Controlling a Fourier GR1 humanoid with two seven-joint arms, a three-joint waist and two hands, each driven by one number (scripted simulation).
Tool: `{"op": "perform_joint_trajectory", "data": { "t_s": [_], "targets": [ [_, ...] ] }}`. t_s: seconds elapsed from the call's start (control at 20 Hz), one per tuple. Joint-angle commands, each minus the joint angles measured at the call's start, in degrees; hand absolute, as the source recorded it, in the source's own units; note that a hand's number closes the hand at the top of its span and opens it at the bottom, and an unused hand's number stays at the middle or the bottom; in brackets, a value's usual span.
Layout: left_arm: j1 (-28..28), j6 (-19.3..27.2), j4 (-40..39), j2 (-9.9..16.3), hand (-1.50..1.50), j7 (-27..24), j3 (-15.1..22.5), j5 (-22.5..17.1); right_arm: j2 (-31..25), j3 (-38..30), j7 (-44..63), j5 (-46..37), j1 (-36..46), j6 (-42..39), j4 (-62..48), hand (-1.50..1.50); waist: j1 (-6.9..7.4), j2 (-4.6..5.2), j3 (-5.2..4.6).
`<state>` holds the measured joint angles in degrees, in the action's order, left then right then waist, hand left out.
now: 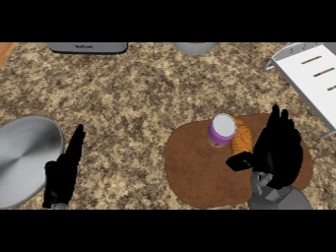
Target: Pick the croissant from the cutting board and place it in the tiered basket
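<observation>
On the brown cutting board (199,172), the croissant (242,139) lies beside a purple-lidded jar (222,130) as the right robot hand (278,150), fingers straight and empty, stands alongside it; light, flaky and crushable, it likely wants holding across its middle.

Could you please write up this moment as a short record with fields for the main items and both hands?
croissant: lying on the cutting board, beside the right hand's thumb
cutting board: round, brown, on the counter
purple-and-white cup: on the board, touching the croissant
tiered basket: white, at far right, nothing visible in it
metal plate: at left edge
right hand: open, fingers straight, over the board next to the croissant
left hand: open, resting beside the plate
</observation>
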<state>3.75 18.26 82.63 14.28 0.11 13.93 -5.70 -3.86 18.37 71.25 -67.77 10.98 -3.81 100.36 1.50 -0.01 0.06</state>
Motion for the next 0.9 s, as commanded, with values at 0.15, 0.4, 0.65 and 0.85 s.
{"op": "perform_joint_trajectory", "data": {
  "t_s": [0.15,0.4,0.65,0.85],
  "targets": [
    [1.41,-0.39,-2.26,-0.46,0.0,-0.22,-0.5,-0.13,3.75,-1.66,13.97,0.75,7.85,-6.37,-7.35,-1.5,-0.51,0.14,-0.15],
    [1.02,0.95,-2.32,-2.05,0.0,0.67,0.74,0.96,3.81,-7.7,13.97,4.18,10.62,-12.48,-12.68,-1.5,-0.5,0.23,-0.19],
    [0.46,-0.62,-3.51,-0.61,0.0,0.05,-1.0,0.27,3.82,-6.33,13.96,5.98,9.91,-10.97,-13.94,-1.5,-0.74,0.06,-0.18],
    [1.66,1.12,-2.93,-2.15,0.0,-1.31,-0.15,1.65,3.83,-10.03,13.96,7.25,13.81,-14.02,-15.16,-1.5,-0.77,-0.05,-0.18]
  ]
}}
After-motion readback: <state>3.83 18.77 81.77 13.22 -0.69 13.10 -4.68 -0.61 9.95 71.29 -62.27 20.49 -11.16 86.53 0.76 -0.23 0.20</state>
